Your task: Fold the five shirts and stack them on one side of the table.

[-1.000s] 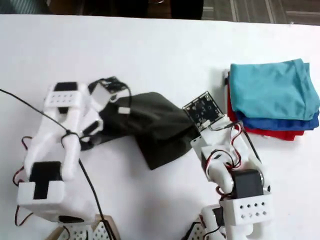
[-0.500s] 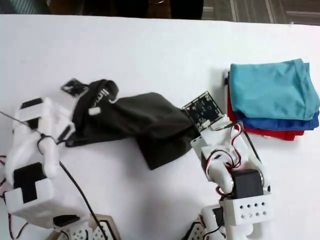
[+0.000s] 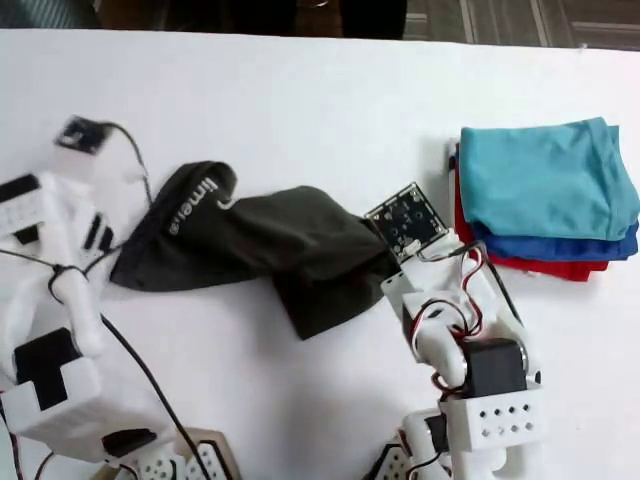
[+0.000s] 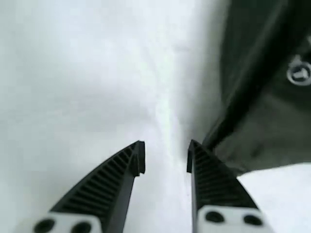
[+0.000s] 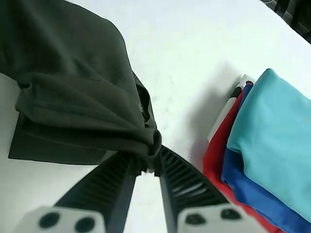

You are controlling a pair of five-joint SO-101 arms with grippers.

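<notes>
- The black shirt [image 3: 270, 245] is seen crumpled on the table [image 3: 330, 120], a bunch clamped by the right gripper [image 5: 148, 165].
- The left gripper [image 4: 165, 148] is held apart, empty, beside it.
- Pulled one-sidedly, the cloth may be dragged askew.

This looks like a robotics lab or a hobby workshop bench. A plain white worktop [image 3: 330, 110] carries two small white plastic arms, the left arm [image 3: 50, 300] and the right arm [image 3: 470, 350]. Their black motors are bare, and red and black wires [image 3: 445, 312] loop loose between the joints. A naked camera circuit board [image 3: 408, 222] sits on the right arm's wrist. The left hand [image 4: 165, 149] is ribbed black plastic on a white mount with open screw holes. A raw wooden base [image 3: 210, 455] shows at the near edge, and grey tiled floor [image 3: 500, 20] lies beyond the far one.
</notes>
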